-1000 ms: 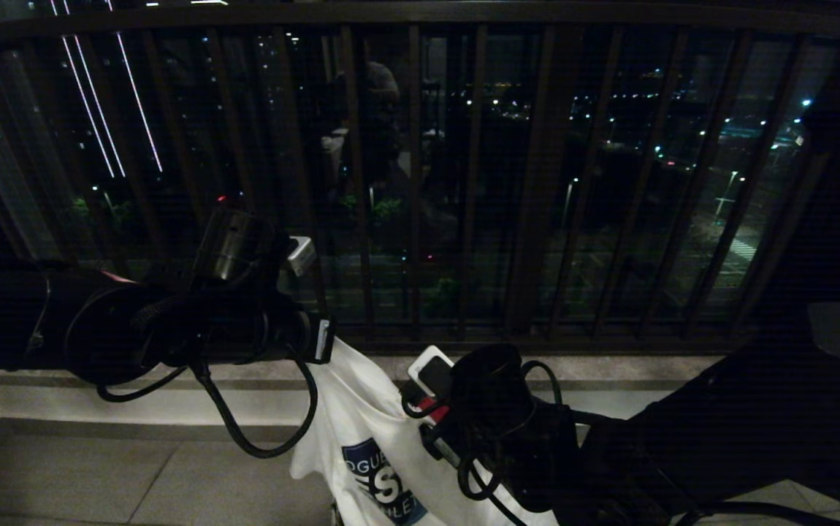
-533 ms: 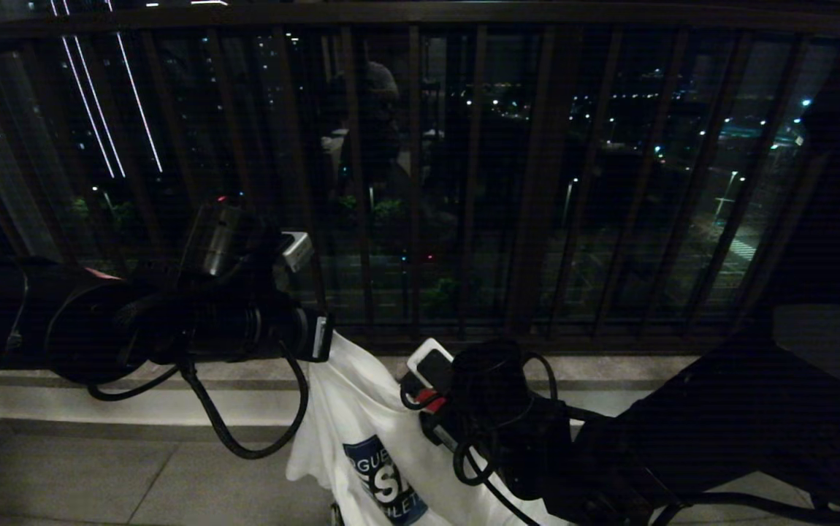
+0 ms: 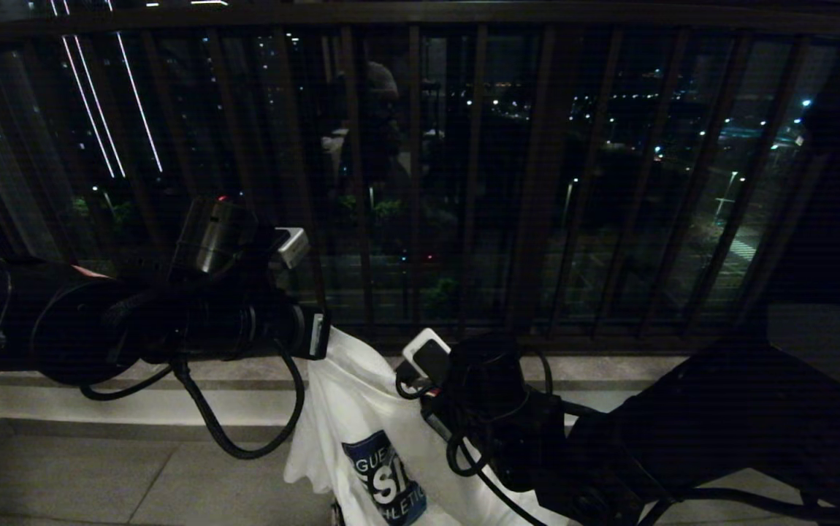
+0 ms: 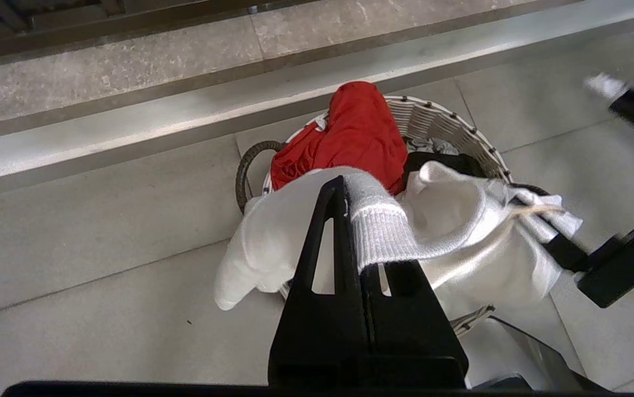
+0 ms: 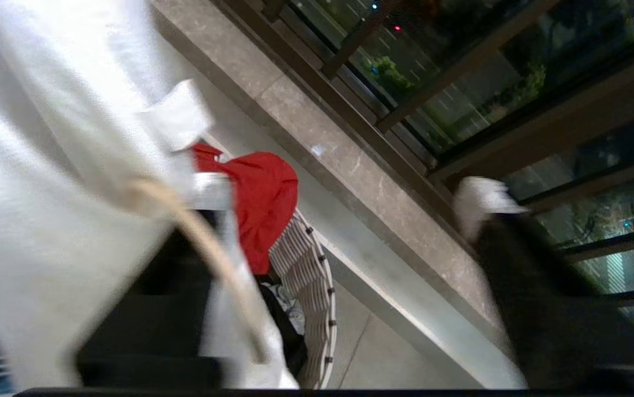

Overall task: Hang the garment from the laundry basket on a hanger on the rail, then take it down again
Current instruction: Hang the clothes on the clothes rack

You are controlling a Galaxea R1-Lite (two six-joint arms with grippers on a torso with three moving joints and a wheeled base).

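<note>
While night-time city lights glitter beyond the dark brown balcony railing, the robot's left gripper is clamped tight on the ribbed collar of the garment, a white T-shirt with a dark blue chest graphic, holding it up above the laundry basket. From the head view the shirt hangs down from that gripper, its blue panel with white lettering facing the camera low in the picture, between the two dark arms. The right gripper sits just beside the shirt on its other side, its fingers spread apart; one finger lies against the white cloth where a pale cord-like edge of the neckline crosses it, while the other finger stands clear of the fabric in front of the railing, so nothing is pinched between them. Below the hanging shirt, the small round basket with white lattice sides and a dark loop handle stands on the grey floor tiles near a pale stone kerb at the foot of the railing. A red cloth is heaped in the basket, draped over its far rim, with a patch of black fabric beside it.
</note>
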